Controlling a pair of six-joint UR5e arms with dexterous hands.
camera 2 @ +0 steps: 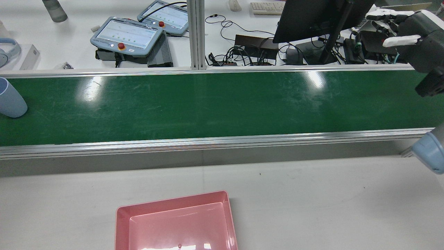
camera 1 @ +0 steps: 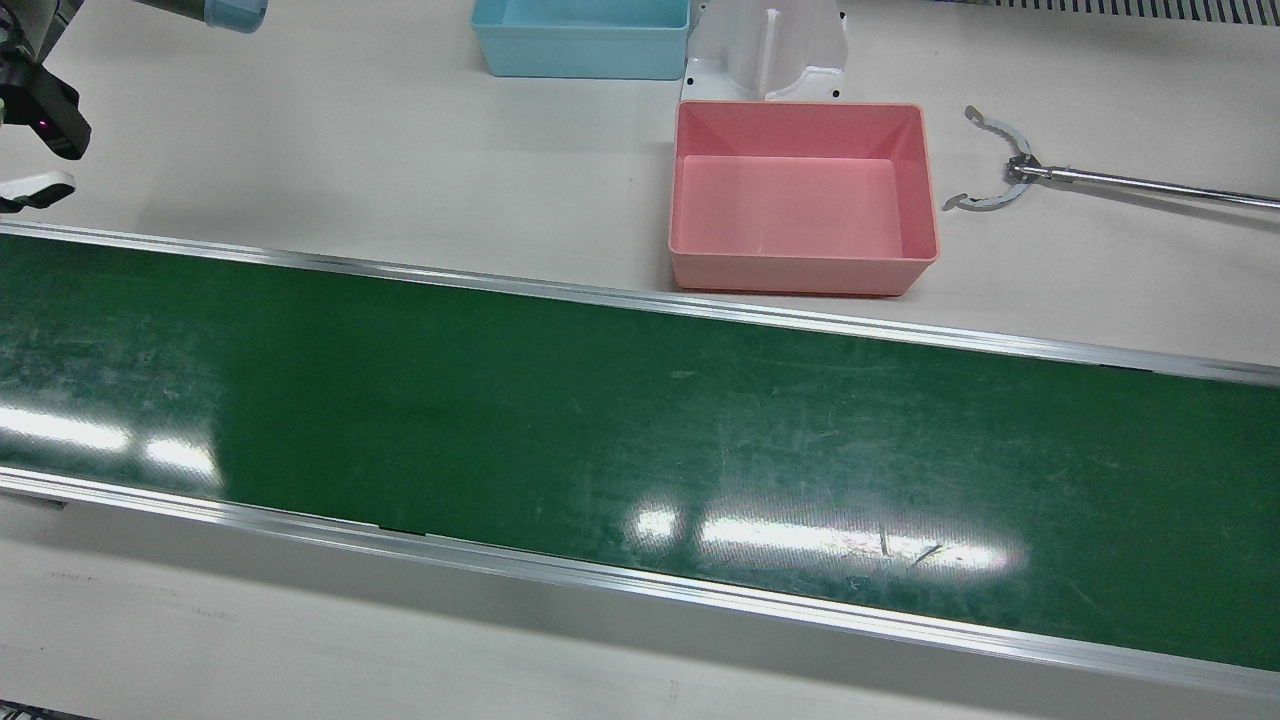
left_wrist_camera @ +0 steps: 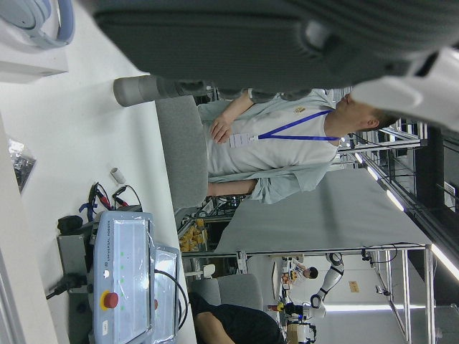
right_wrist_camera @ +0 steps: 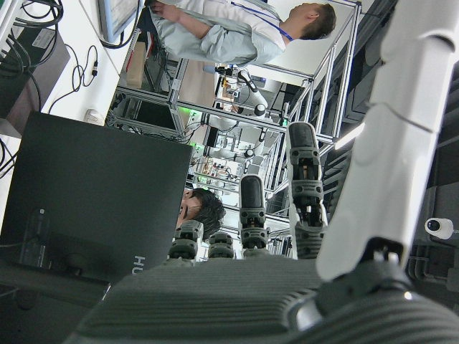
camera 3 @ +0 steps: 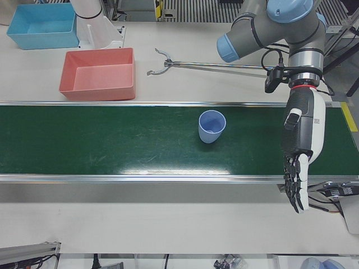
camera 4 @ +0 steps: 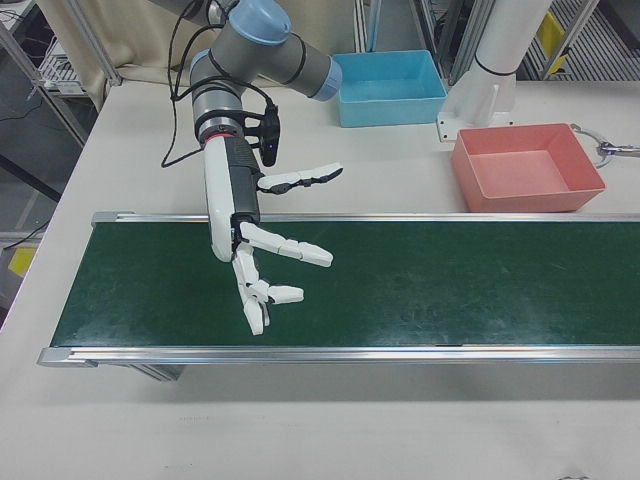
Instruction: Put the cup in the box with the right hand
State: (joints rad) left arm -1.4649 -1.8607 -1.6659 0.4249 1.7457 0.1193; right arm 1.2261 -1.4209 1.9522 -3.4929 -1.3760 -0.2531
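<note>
The right hand [camera 4: 262, 262] hangs over the green conveyor belt [camera 4: 400, 285] with its fingers [camera 4: 290, 249] spread wide and splayed, holding nothing and touching nothing; in the right-front view it sits at about 9 o'clock from the belt's middle, palm toward the belt. The left hand [camera 3: 300, 151] hangs at the belt's other end, fingers straight, pointing nearly level and slightly apart, also empty. The cup [camera 3: 211, 126], pale blue and open at the top, stands on the belt well apart from both hands; in the left-front view it lies at about 9 o'clock from the left hand, and in the rear view it shows at the far left edge [camera 2: 10, 99], while the right hand [camera 2: 409, 38] sits at the far right, so nearly the whole belt lies between them. The pink box [camera 1: 803, 195] rests empty on the table just beside the belt's rail, at about 10 o'clock from the cup in the left-front view, with a blue box [camera 1: 583, 38] farther off near the white pedestal [camera 1: 768, 50]. A metal grabber tool [camera 1: 1010, 172] lies on the table at 3 o'clock from the pink box. On the teach pendant [left_wrist_camera: 123, 276] in the left hand view, small print runs along the case, too small to read with certainty.
</note>
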